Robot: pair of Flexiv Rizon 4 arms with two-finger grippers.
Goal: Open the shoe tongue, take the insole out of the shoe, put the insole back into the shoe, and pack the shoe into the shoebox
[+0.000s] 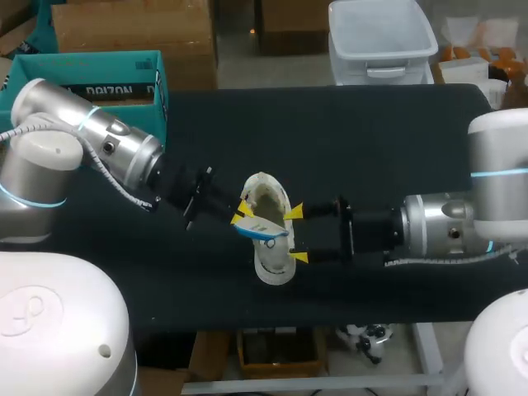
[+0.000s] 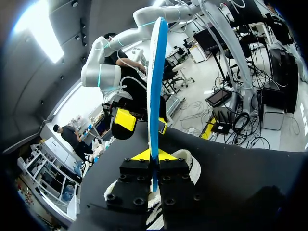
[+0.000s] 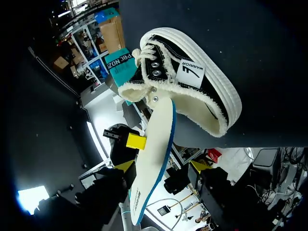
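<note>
**While left gripper (image 1: 242, 212) pinches the flat white, blue-edged insole (image 1: 261, 229), right gripper (image 1: 295, 235) gapes beside the shoe**

Since the black canvas low-top shoe (image 1: 272, 266) with its white rubber sole sits mid-table, both arms meet over it. My left arm (image 1: 115, 144) comes in from the left and my right arm (image 1: 437, 227) from the right. The insole is out of the shoe, clamped by one long side btw the left gripper's fingers, and it lies across the shoe's opening as seen from the head cam. The right gripper's yellow tips stand wide apart just beside the shoe's flank, w/ nothing gripped btw them. The teal cardboard shoebox (image 1: 91, 78) sits at the far left by the table's back corner, well apart from the shoe. The left arm runs across the gap btw box and shoe.

Left wrist cam shows the insole edge-on, rising straight ahead from the closed fingers. The shoe is under that gripper, and the right gripper's yellow tips are just beyond the insole. Right wrist cam gives what the head cam hides: the shoe's black side w/ a white patch, metal eyelets, laces and a frayed cream collar. It also shows the insole's broad white face, close to the collar.

Surface is a matte black table (image 1: 371, 140).
</note>
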